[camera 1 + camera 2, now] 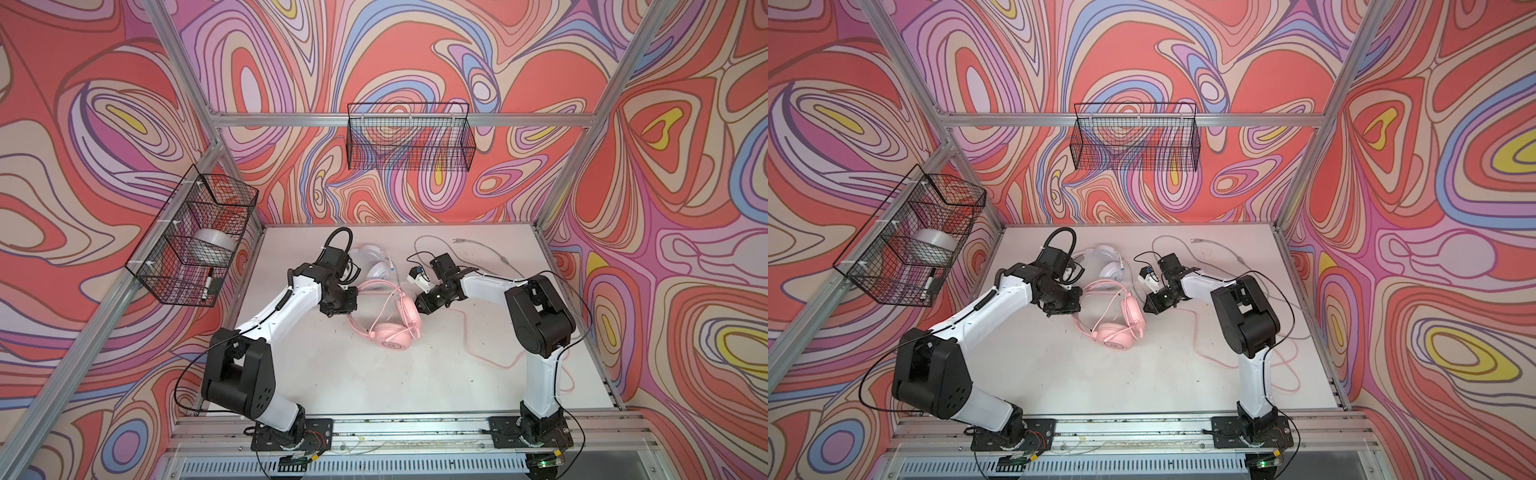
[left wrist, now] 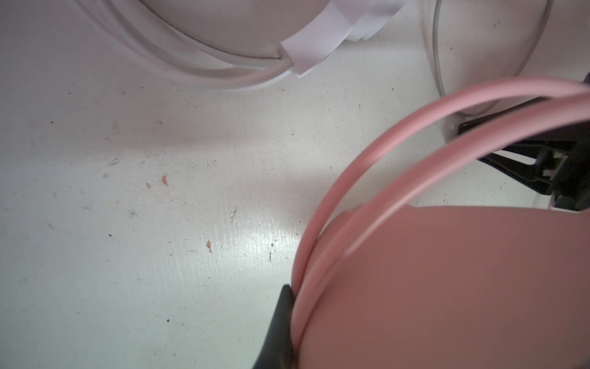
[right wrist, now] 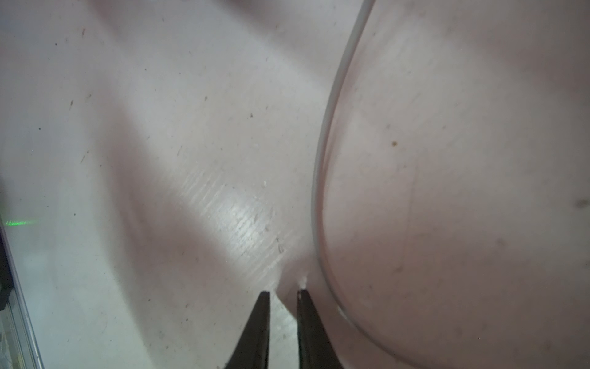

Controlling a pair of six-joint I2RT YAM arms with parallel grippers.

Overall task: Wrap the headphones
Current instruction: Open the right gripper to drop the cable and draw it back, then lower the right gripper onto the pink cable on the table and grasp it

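On the left of the white table (image 1: 332, 374), the left gripper (image 1: 347, 307) is closed on the headband (image 2: 338, 183) of the pink headset (image 1: 392, 337). In the left wrist view one finger (image 2: 281, 319) presses the band's edge, and the other is hidden behind it. The headset is held up over mid-table, with the white headset (image 1: 376, 264) just behind. Right of the pink cups, the right gripper (image 3: 283, 294) stands slightly parted and empty, and the grey-white cable (image 3: 322, 179) curves just beside its tips. The pink cable (image 1: 468, 352) trails loose further right. The headset looks light and its band springy, good for anchoring. The cable looks limp and likely slippery, so it is best pinched near the cup, then fed round in loops.
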